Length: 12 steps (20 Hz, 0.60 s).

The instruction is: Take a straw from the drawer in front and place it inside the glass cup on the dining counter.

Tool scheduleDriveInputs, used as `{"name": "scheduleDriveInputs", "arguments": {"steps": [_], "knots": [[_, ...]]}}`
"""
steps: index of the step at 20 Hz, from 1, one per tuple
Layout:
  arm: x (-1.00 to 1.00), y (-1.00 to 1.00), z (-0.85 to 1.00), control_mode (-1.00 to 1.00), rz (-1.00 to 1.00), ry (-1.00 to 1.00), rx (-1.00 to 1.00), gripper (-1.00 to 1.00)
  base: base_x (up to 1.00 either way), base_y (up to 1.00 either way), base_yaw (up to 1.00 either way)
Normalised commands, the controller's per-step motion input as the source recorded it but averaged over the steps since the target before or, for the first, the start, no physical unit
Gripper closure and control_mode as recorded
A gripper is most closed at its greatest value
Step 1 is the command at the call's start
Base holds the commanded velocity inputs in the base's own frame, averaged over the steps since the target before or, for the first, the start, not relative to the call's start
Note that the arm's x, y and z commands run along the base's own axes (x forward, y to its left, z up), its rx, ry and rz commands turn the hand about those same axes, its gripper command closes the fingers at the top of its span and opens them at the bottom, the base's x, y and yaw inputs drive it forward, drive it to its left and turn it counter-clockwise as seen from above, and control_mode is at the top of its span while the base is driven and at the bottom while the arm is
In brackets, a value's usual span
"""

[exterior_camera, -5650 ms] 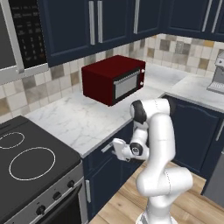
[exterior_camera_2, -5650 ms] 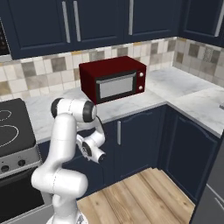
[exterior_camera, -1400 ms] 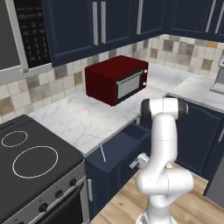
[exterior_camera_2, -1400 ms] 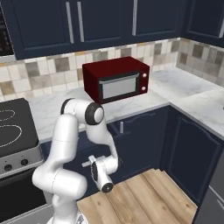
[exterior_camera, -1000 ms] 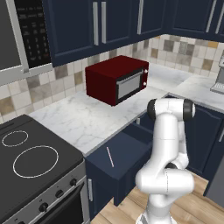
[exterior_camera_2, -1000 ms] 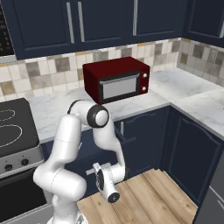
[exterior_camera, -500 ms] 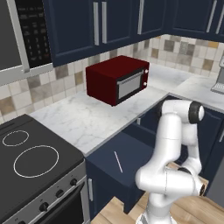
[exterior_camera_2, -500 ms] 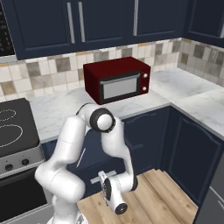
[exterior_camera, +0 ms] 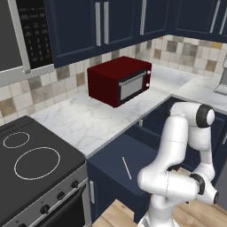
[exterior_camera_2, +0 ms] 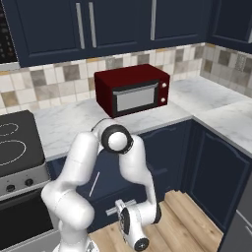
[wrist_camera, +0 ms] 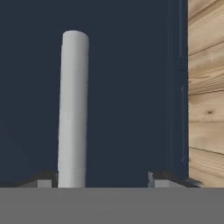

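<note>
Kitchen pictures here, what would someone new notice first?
Probably the boxy dark red microwave oven on the white marble counter below the navy wall cabinets. Next, the wide navy-blue drawer pulled open under that counter, a thin pale stick lying inside. The white robot arm folds down before it, its pincer at the drawer's handle.

Even, diffuse light falls from above, with no visible source and no hard shadows. The marble counter [exterior_camera: 84, 122] reads bright, while the navy cabinet fronts [exterior_camera_2: 216, 167] stay dim and lose detail in the dark. The red microwave [exterior_camera_2: 132, 89] shows a soft sheen on its door. All three views look soft and pixelated, and the close-up handle [wrist_camera: 73, 109] has blurred edges.
</note>
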Motion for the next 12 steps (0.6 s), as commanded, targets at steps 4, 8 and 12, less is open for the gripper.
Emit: {"name": "scheduleDriveInputs", "arguments": {"steps": [4,8,12], "knots": [[-0.18,-0.30,0.98,-1.00,0.00,-0.03,0.00,-1.00,0.00,0.00,0.00],[-0.08,-0.16,1.00,-1.00,0.00,-0.07,0.00,-1.00,0.00,0.00,0.00],[-0.07,-0.09,1.00,-1.00,0.00,-0.04,-0.01,-1.00,0.00,0.00,0.00]]}}
